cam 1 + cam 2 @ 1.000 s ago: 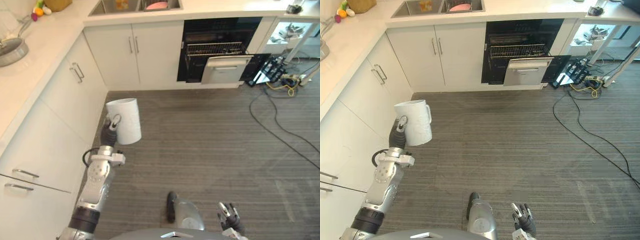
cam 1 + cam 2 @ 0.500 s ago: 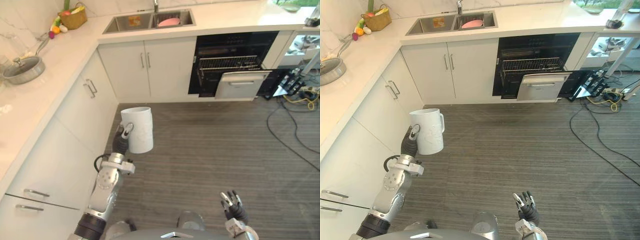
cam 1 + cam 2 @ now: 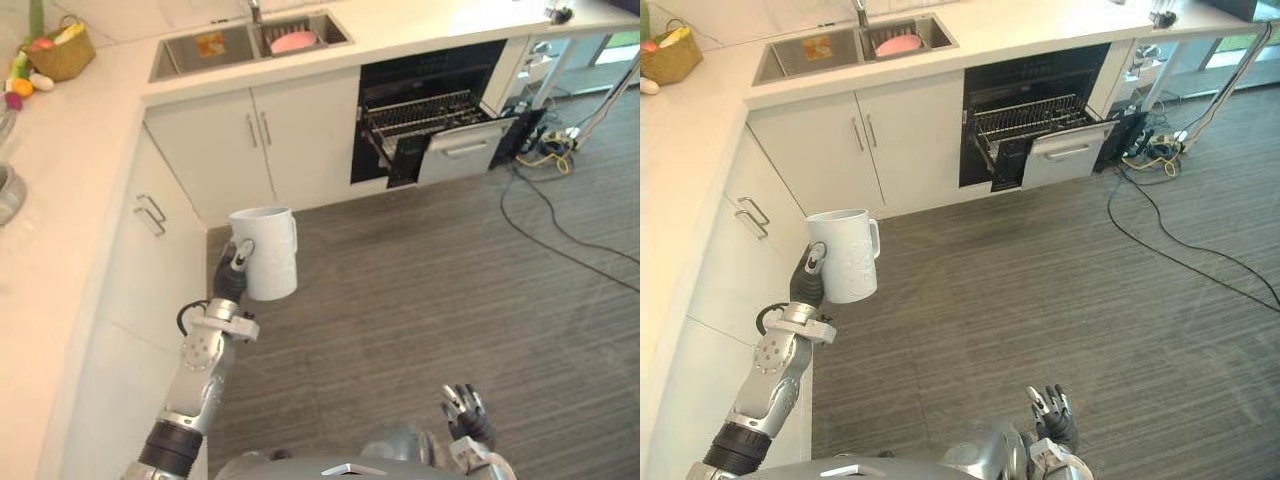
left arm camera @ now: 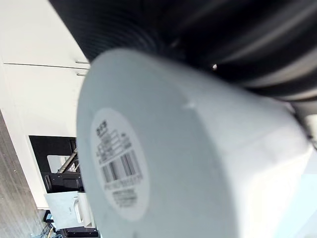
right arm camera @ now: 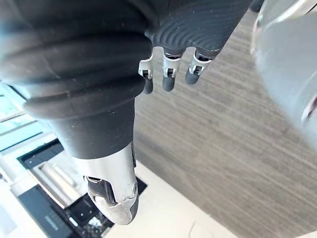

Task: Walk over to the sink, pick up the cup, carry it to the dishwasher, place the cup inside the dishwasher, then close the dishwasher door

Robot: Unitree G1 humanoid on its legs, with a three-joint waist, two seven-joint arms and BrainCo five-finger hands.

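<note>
So the cup [image 3: 265,253] is a tall, embossed white cylinder. It's upright with the mouth up, so the long axis is vertical, and the handle sticks out on the side away from the left hand [image 3: 230,280]. That hand is wrapped round it, thumb against the wall, holding it over the grey striped floor [image 3: 450,290] beside the white cabinets [image 3: 160,210]. There's a round sticker [image 4: 119,171] on its base. The right hand [image 3: 466,415] hangs low, fingers loose and holding nothing. The dishwasher [image 3: 430,110] is well apart, door down and wire rack out, with the steel sink [image 3: 250,45] set in the pale tabletop [image 3: 80,130].
</note>
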